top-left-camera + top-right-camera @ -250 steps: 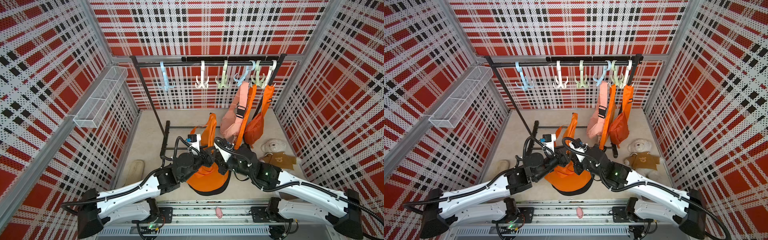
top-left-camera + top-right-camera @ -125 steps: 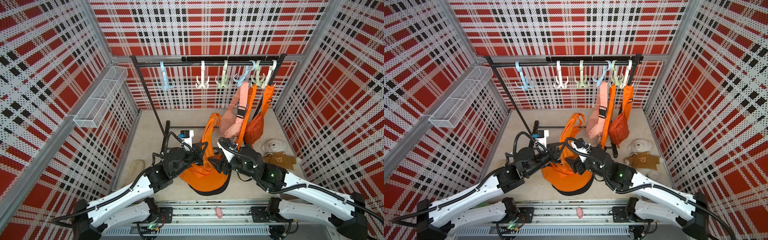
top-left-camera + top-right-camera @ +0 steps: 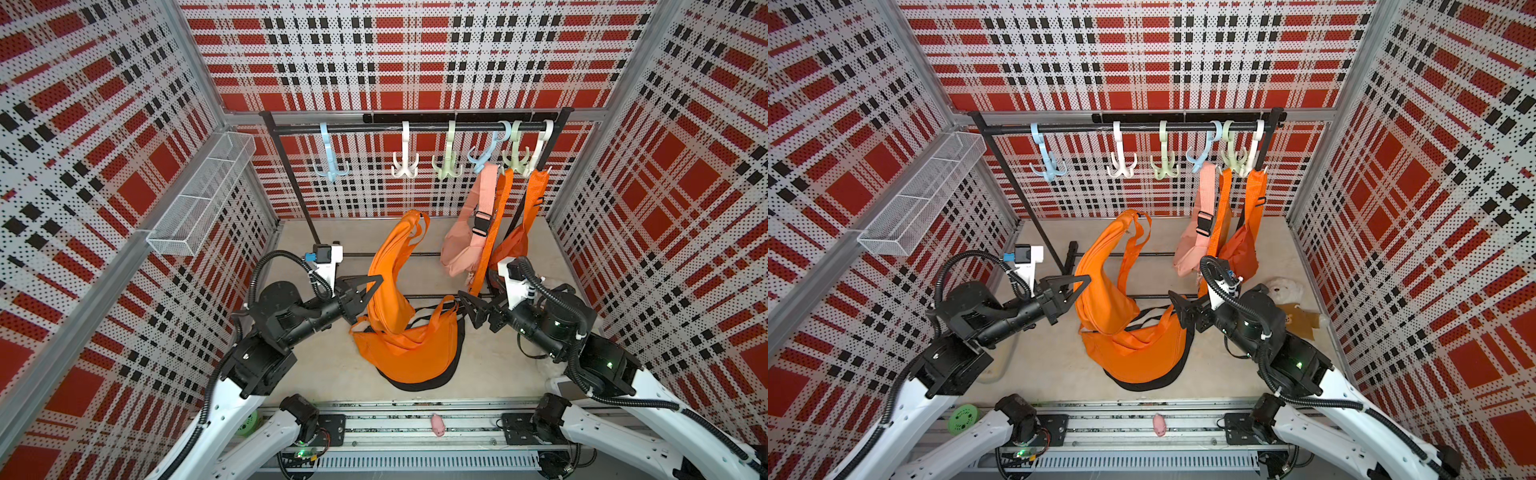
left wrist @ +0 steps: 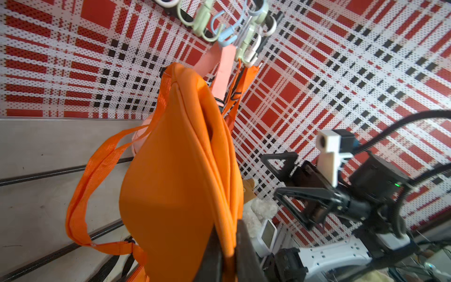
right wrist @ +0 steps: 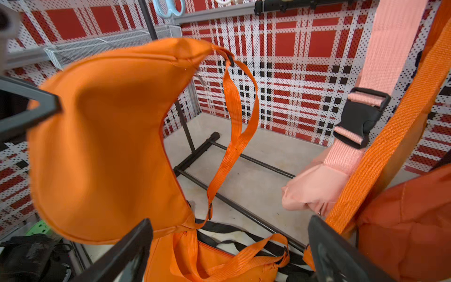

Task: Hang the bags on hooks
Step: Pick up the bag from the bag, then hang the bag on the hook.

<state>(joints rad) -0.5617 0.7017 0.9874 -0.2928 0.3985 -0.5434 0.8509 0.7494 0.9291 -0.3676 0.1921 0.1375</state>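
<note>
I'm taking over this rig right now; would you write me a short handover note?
Grippers: left gripper shut on the orange bag, holding it up; right gripper open and empty.
Things: the held bag's strap dangles loose. A second orange bag lies on the floor.
Done: a pink bag and a hanging orange bag are on hooks.
Left: loop the strap over a free hook, probably the blue hook, white hook or green hook.
</note>
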